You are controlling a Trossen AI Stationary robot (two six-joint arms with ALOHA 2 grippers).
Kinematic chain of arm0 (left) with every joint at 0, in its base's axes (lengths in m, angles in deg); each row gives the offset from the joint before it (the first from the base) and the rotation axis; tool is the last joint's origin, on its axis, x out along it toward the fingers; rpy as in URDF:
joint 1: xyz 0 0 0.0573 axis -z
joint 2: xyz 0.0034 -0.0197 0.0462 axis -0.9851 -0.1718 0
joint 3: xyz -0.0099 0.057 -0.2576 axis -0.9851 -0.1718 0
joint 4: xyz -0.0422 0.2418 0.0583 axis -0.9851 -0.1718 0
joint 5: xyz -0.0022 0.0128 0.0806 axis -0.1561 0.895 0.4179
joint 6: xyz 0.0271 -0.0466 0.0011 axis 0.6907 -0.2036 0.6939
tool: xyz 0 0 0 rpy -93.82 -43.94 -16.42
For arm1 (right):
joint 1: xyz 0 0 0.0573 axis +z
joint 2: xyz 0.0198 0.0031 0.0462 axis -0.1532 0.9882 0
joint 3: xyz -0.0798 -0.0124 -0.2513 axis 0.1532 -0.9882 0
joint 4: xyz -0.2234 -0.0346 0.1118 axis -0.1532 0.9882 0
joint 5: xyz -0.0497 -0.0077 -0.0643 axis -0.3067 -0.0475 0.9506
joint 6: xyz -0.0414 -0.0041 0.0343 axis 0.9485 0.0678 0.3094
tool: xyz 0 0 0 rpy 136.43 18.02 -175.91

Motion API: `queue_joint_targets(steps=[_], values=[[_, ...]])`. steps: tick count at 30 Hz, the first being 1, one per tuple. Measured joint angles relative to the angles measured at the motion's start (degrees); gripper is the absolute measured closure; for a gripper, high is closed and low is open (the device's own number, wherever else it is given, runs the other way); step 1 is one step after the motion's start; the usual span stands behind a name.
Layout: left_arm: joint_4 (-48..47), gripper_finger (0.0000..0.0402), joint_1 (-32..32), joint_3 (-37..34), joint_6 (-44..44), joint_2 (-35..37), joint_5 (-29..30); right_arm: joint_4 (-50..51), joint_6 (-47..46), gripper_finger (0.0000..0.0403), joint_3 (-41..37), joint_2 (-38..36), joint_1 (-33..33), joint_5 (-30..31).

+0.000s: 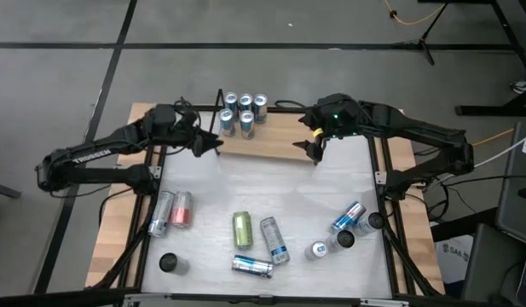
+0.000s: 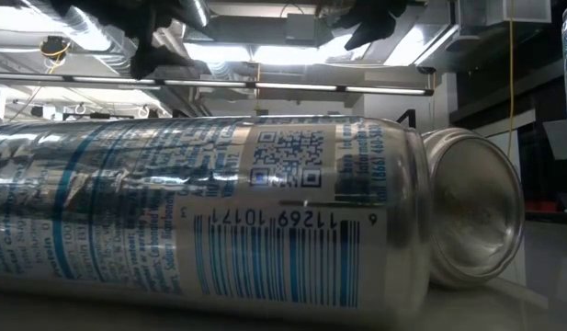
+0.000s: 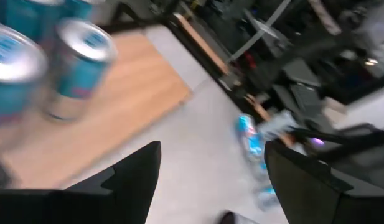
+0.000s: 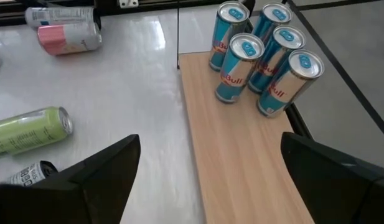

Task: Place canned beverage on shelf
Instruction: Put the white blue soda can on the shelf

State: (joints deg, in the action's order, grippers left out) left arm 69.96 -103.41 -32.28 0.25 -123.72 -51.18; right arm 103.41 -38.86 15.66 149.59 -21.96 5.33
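Note:
The shelf [image 1: 271,141] is a light wooden board with thin black wire ends at the table's far side. Several blue-and-silver cans [image 1: 243,111] stand upright on its far left end; they also show in the right wrist view [image 4: 266,56] and, blurred, in the left wrist view [image 3: 73,68]. My left gripper [image 1: 213,145] hangs open and empty just off the board's left end. My right gripper [image 1: 314,147] hangs open and empty above the board's right part [image 4: 241,155]. More canned beverages lie and stand on the white table top nearer the front.
On their sides lie a silver can [image 1: 163,211], a pink can [image 1: 182,209], a green can [image 1: 242,228] and blue-silver cans [image 1: 274,240] [image 1: 251,266] [image 1: 349,217]. Small upright cans [image 1: 319,250] stand front right, a dark one [image 1: 168,263] front left. A lying can [image 2: 200,211] fills the low view.

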Motion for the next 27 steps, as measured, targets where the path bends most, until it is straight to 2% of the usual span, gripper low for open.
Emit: queue_joint_targets(steps=[6,12,18,22,27], values=[[4.26,0.0121,9.34,0.0,-4.33,-0.59,0.55,0.13,0.0,0.0026,0.0,0.09,0.0,-2.13],[10.5,0.0121,18.79,0.0,-4.07,-3.09,4.93,-0.11,-0.17,0.0026,0.0,0.09,0.06,-4.35],[15.96,0.0121,28.65,0.0,-1.09,-8.08,7.02,-0.28,-3.26,0.0026,0.0,0.11,0.07,-9.31],[18.05,0.0121,34.96,0.0,-0.87,-12.02,10.12,-1.16,-6.0,0.0026,0.0,0.11,1.0,-10.92],[18.54,0.0121,41.74,0.0,-4.28,-16.15,17.01,-3.77,-8.05,0.0026,0.0,0.11,3.95,-10.29]])
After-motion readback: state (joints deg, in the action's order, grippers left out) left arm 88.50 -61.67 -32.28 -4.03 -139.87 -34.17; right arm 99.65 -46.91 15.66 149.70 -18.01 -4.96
